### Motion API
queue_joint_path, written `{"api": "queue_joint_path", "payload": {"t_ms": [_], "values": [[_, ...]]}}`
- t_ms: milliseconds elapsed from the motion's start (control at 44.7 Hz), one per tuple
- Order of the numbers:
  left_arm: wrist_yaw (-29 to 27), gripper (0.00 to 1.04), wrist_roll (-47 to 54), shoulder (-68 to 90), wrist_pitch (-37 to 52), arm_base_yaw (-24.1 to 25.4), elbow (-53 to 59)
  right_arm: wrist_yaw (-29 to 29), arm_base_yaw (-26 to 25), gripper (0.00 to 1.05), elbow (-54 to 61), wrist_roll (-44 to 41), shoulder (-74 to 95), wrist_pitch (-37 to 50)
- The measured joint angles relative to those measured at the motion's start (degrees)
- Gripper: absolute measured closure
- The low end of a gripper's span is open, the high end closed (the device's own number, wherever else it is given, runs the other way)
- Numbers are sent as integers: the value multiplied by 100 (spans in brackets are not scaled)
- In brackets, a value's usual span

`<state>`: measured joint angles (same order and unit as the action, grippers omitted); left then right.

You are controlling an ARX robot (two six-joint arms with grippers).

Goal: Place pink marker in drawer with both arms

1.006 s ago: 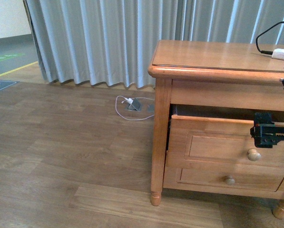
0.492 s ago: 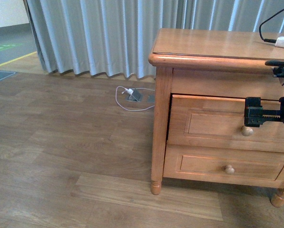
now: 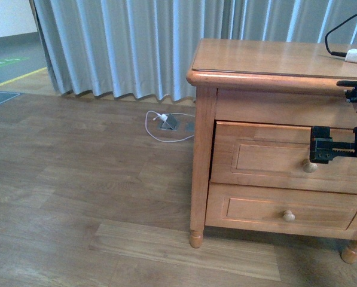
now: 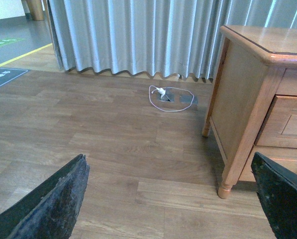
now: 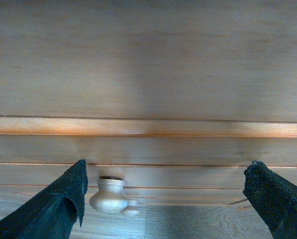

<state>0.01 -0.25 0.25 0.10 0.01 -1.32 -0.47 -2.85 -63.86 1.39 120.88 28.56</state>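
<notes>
Right wrist view: right tool (image 5: 167, 172) spread near knob (image 5: 108, 195) of the drawer (image 3: 268, 156); left tool (image 4: 168, 164) spread too.

right gripper (image 5: 168, 167) wide apart before the drawer (image 5: 188, 149) front, round knob (image 5: 108, 195) beside one finger

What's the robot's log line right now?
right hand: open by knob | left hand: open above floor | drawer: nearly shut | pink marker: unseen

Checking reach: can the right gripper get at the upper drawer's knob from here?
Probably yes: the right gripper is open right before the drawer, and the knob shows between its fingers, nothing in the way.
</notes>
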Motion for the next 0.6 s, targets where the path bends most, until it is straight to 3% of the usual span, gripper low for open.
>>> {"api": "queue_joint_path", "payload": {"t_ms": [201, 403, 604], "values": [[0, 6, -2, 0, 0, 0, 0, -249, 13, 8, 599, 63, -863, -472], [0, 6, 0, 0, 0, 0, 0, -813, -24, 8, 1676, 308, -2767, -1325], [0, 6, -2, 0, 0, 0, 0, -1698, -610, 8, 2605, 407, -5429, -2782]]}}
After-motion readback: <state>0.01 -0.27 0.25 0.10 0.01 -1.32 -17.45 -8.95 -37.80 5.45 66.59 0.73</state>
